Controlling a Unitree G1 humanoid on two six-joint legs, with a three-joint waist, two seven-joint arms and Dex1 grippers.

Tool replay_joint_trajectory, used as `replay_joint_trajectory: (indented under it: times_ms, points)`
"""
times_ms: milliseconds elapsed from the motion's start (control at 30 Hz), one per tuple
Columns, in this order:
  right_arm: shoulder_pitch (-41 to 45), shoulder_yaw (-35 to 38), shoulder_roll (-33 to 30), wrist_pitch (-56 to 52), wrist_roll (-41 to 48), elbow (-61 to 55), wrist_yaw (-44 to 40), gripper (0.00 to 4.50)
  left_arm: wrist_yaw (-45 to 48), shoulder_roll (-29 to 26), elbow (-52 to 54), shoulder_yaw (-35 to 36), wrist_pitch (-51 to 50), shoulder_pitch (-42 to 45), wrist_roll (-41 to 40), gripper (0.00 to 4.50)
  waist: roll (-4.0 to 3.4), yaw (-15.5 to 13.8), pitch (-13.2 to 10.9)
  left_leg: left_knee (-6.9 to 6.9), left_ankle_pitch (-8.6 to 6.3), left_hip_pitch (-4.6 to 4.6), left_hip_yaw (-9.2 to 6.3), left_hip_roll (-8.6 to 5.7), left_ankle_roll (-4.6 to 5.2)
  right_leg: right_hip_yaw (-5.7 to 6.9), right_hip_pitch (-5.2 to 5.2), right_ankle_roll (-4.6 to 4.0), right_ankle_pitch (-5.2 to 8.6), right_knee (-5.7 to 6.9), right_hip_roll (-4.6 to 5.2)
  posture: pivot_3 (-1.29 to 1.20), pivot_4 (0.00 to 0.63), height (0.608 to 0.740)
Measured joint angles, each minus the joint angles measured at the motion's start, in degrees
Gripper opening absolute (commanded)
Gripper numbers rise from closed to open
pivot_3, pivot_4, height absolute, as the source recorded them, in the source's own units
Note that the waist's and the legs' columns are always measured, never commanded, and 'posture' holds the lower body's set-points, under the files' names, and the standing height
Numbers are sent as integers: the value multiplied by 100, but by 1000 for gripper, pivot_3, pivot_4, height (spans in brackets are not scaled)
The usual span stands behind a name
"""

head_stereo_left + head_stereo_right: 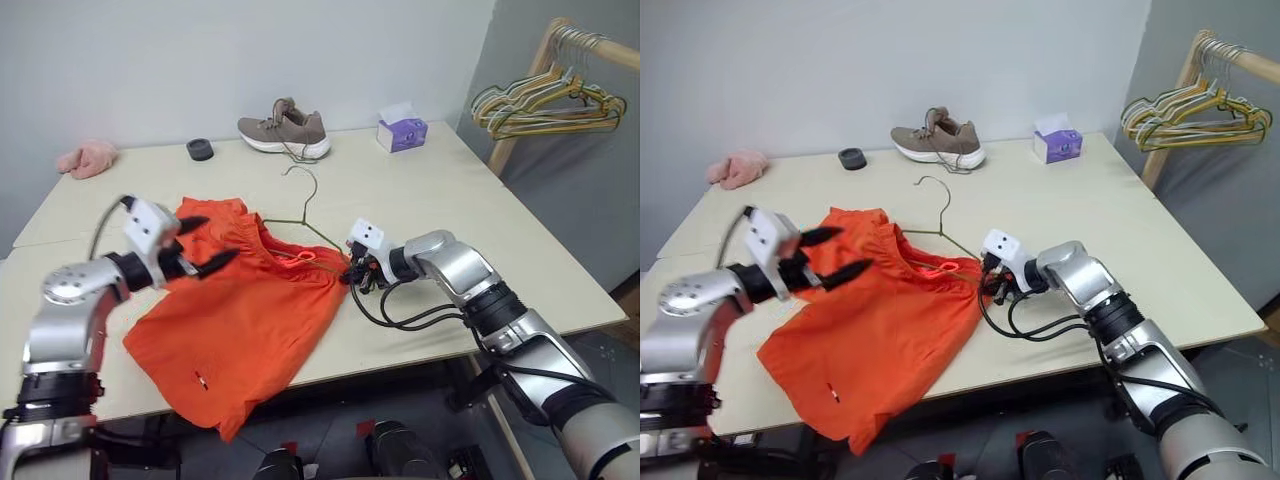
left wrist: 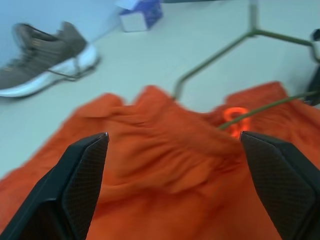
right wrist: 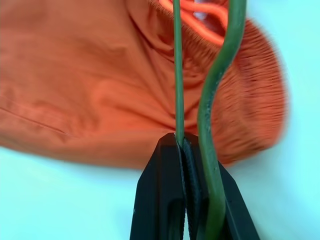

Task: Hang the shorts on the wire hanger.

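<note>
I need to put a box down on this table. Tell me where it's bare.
Bare: the cream table's right side, between the purple tissue box and the near edge; also the strip between the pink fluffy cloth and bright orange shorts. Crowded: around the shorts, thin olive-green wire hanger and both tools.

Left gripper (image 1: 200, 245) fingers spread wide, right gripper (image 1: 347, 276) fingers clamped

Bare table (image 1: 420, 190) between shorts (image 1: 240, 320) and shoe (image 1: 285, 128)
</note>
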State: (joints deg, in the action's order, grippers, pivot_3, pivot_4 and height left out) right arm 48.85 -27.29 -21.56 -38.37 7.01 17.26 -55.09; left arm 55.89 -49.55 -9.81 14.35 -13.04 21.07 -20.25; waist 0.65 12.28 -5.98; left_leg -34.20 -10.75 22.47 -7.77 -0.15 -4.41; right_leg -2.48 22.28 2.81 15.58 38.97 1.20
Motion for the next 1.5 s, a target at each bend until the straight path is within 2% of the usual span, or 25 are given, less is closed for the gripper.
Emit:
replay_joint_trajectory:
  times_ms: [100,233,400,500,767,1033,1133,1500]
  points:
    - [-148,-35,-176,186,-155,-230,-70,0,420,-485,-382,-8,215,254,123,4446,-1,22,0,2,0,0,5,-1,0,-3,0,-1,1,-2,2,-146,26,740]
    - [-284,-106,-266,369,-322,-478,-133,0,999,-736,-806,-428,632,497,456,4446,0,23,0,3,0,0,2,0,0,-1,1,-1,1,1,1,-148,27,740]
    - [-311,-198,-357,691,-610,-692,-197,0,1488,-734,-1104,-1014,1059,1047,796,4446,1,10,0,2,0,0,1,0,0,0,0,-1,1,1,2,-159,27,740]
    - [-341,-307,-385,859,-777,-827,-231,0,1508,-509,-1292,-1203,1281,1388,946,4446,1,7,0,2,0,0,3,-1,0,-2,0,0,1,0,2,-168,29,740]
    - [-435,-318,-410,890,-858,-1109,-240,0,2050,-303,-1253,-1752,1368,1128,1061,4446,1,93,0,3,0,-1,3,4,0,-4,1,-1,1,2,0,-189,36,740]
    - [-466,-314,-439,878,-861,-1222,-247,0,2300,-483,-1276,-1703,1117,1115,1014,4446,1,98,0,1,0,-3,4,3,0,-5,0,-1,1,3,0,-185,38,740]
    - [-467,-313,-438,874,-858,-1240,-247,0,2344,-455,-1260,-1731,1120,912,1024,3884,1,103,0,1,0,-2,2,3,0,-4,1,-1,1,3,0,-182,37,740]
    - [-487,-312,-399,769,-809,-1536,-262,0,1915,-121,-1254,-1731,1089,997,1036,516,1,60,0,-1,0,-2,2,3,0,-3,-1,-1,1,4,0,-188,36,740]
